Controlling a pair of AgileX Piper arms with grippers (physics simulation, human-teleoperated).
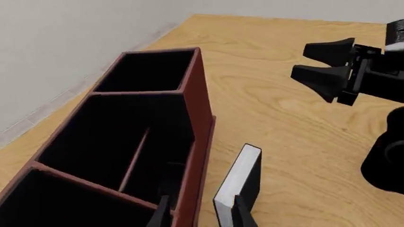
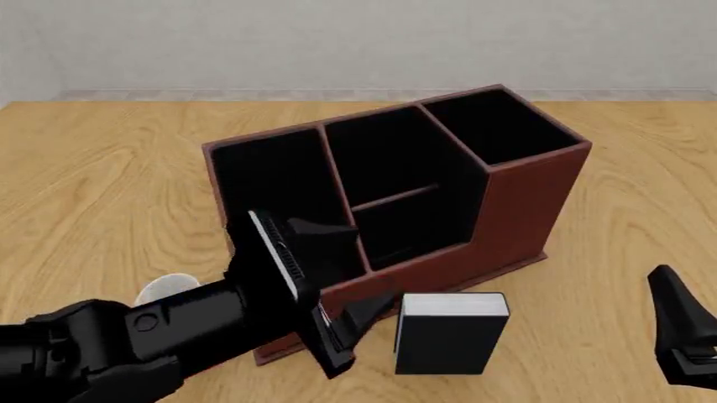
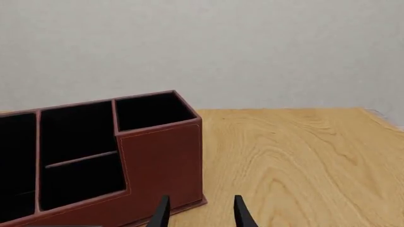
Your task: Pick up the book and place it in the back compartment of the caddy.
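The book (image 2: 451, 340), black with a white page block on top, stands upright on the table just in front of the caddy's (image 2: 526, 201) low stepped wall. It also shows in the left wrist view (image 1: 243, 177). My left gripper (image 2: 358, 332) is open and sits close against the book's left side; in its wrist view (image 1: 202, 215) the book's near corner and the caddy's (image 1: 198, 109) wall lie between the fingers. The back compartment (image 2: 409, 228) is black inside and holds nothing. My right gripper (image 2: 677, 336) is open and empty at the front right, and also shows in the left wrist view (image 1: 302, 61).
A white mug (image 2: 166, 290) shows partly behind my left arm at the front left. The caddy (image 3: 161, 161) fills the left of the right wrist view, with my right gripper (image 3: 200, 213) low before it. A wall stands behind the table.
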